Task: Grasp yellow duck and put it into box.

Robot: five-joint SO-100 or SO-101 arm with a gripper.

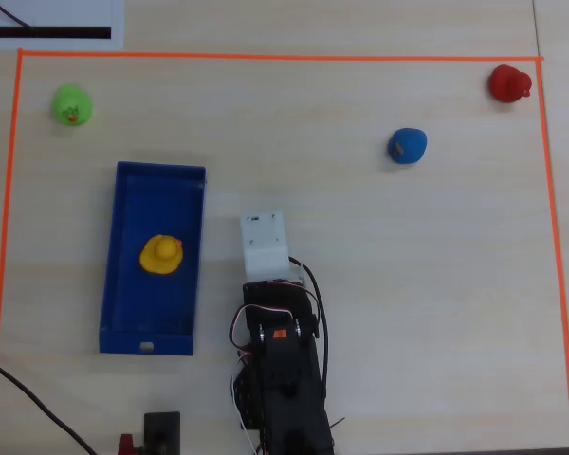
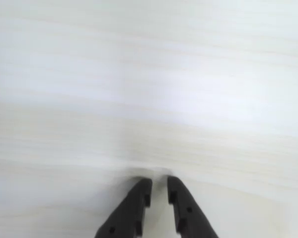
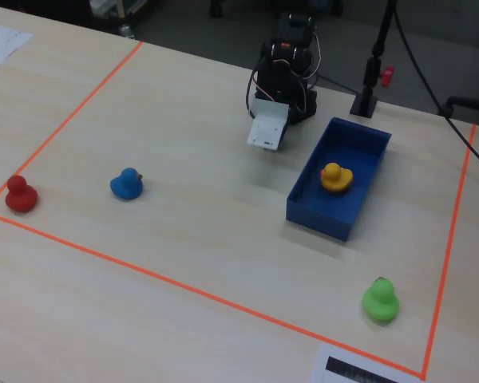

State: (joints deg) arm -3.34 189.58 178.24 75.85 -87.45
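Duck: the yellow duck (image 1: 160, 254) sits inside the box (image 1: 133, 194), about mid-length, nothing gripping it. Same in the fixed view (image 3: 335, 176).
My gripper: (image 2: 159, 186) fingers nearly together with just a thin slit between them, holding nothing, only bare table (image 2: 149, 74) under them in the wrist view.
My arm: (image 1: 280, 379) folded back by the near edge in the overhead view, white wrist block (image 1: 266, 245) just right of the box, not touching it.
Box: blue tray (image 3: 359, 144), long side running away from my base.
Other ducks: green duck (image 1: 71, 104) beyond the box's far end, blue duck (image 1: 407, 146) and red duck (image 1: 508, 84) well off to the right in the overhead view.
Border: orange tape (image 1: 266, 56) frames the lot.
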